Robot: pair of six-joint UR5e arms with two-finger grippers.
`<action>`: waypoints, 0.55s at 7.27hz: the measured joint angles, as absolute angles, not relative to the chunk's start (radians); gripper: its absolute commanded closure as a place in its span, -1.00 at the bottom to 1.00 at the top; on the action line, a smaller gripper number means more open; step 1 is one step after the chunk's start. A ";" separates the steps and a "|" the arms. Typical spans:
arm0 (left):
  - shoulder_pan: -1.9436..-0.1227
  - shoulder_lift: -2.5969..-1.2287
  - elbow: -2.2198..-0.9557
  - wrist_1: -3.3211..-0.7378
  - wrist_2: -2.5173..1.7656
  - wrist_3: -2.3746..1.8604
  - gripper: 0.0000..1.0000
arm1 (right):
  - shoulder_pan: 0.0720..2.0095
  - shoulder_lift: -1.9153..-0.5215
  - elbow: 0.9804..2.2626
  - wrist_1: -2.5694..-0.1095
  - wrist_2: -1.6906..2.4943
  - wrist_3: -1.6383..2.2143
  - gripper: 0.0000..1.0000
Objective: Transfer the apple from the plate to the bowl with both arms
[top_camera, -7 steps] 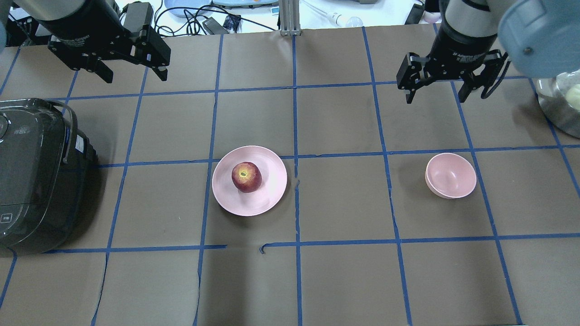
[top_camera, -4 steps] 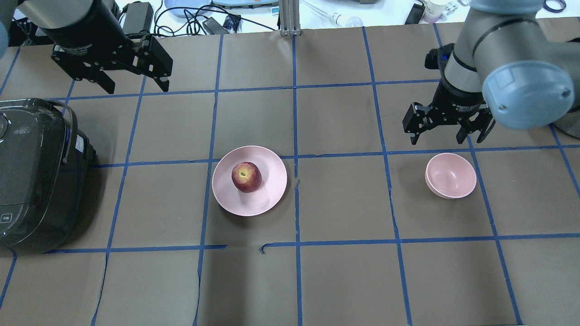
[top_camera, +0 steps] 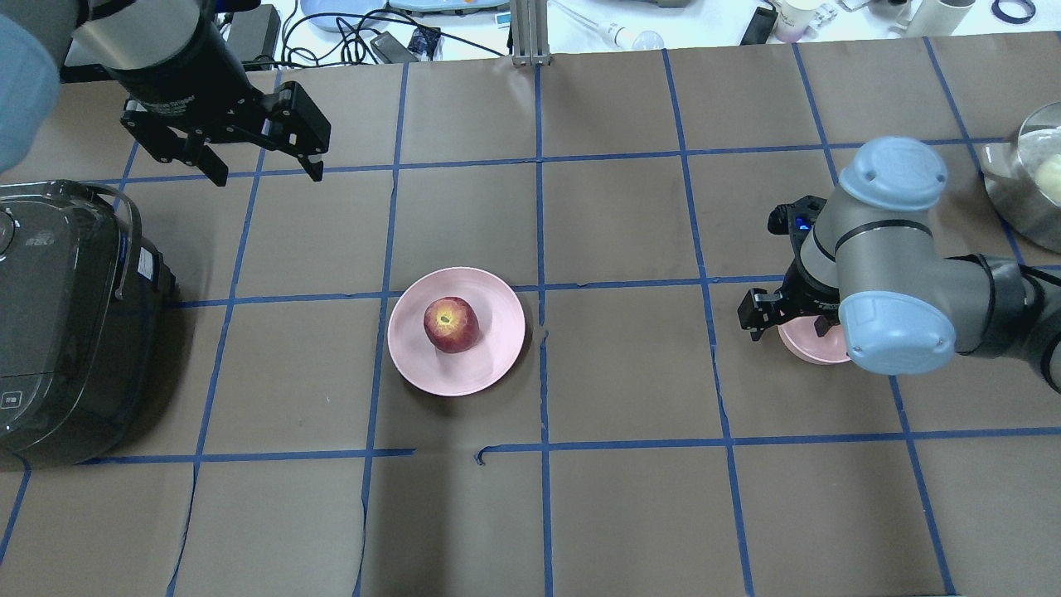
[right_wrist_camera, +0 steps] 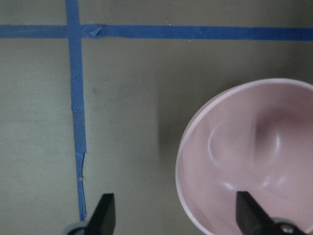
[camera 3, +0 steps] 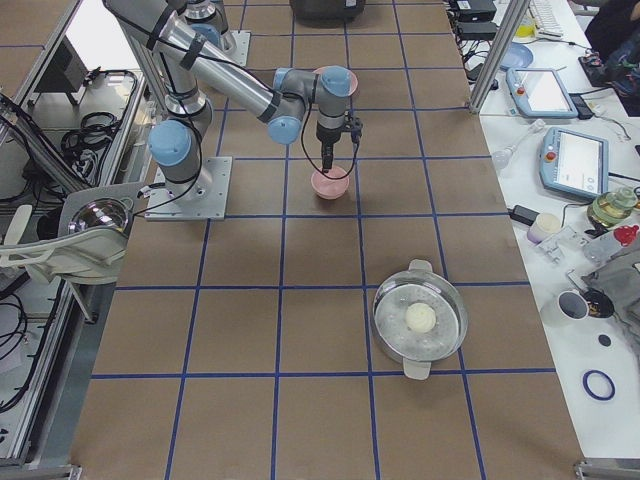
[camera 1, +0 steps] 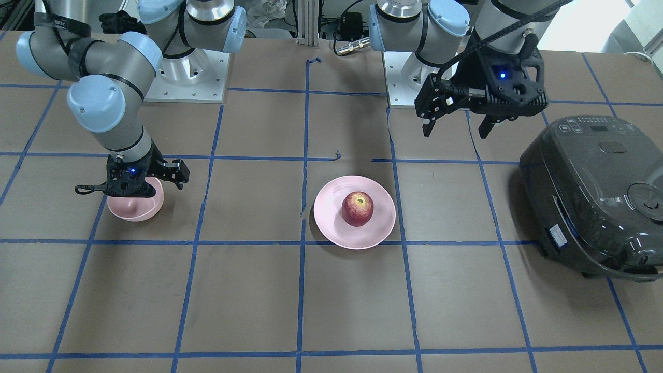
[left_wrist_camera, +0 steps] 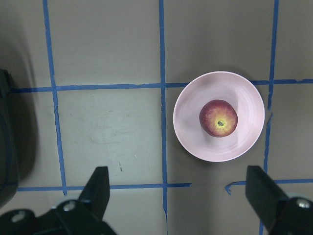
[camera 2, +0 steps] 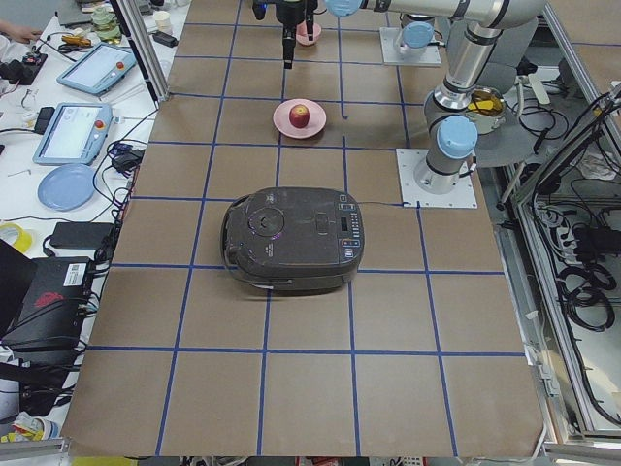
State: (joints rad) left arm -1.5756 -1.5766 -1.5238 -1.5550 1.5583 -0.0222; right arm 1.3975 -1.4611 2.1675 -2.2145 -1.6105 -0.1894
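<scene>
The red apple (top_camera: 451, 324) with a yellow stem patch sits on the wide pink plate (top_camera: 496, 367) near the table's middle; both also show in the left wrist view, apple (left_wrist_camera: 218, 118) and plate (left_wrist_camera: 191, 128). My left gripper (top_camera: 268, 176) is open and empty, high above the table, far-left of the plate. The small pink bowl (top_camera: 797, 347) stands to the right, partly hidden by my right arm. My right gripper (right_wrist_camera: 176, 211) is open and low at the bowl (right_wrist_camera: 254, 161). One fingertip is over its inside and one is outside its rim.
A dark rice cooker (top_camera: 66, 323) stands at the left edge. A metal pot (top_camera: 1024, 191) with a pale round thing inside sits at the far right. Cables and devices lie beyond the table's far edge. Brown paper with blue tape lines covers the table.
My right arm has swung down and nearer, from the far side of the table to the bowl, gripper still open. My left gripper has shifted slightly right.
</scene>
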 measured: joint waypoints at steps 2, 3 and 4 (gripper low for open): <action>-1.611 -1.598 -1.585 -1.445 1.559 -0.084 -0.97 | 1.396 -1.456 2.184 -2.238 -1.611 -0.205 1.00; -1.621 -1.608 -1.605 -1.412 1.554 -0.108 -0.96 | 1.396 -1.456 2.189 -2.243 -1.614 -0.210 1.00; -1.630 -1.620 -1.621 -1.397 1.550 -0.138 -0.96 | 1.396 -1.456 2.191 -2.247 -1.619 -0.212 1.00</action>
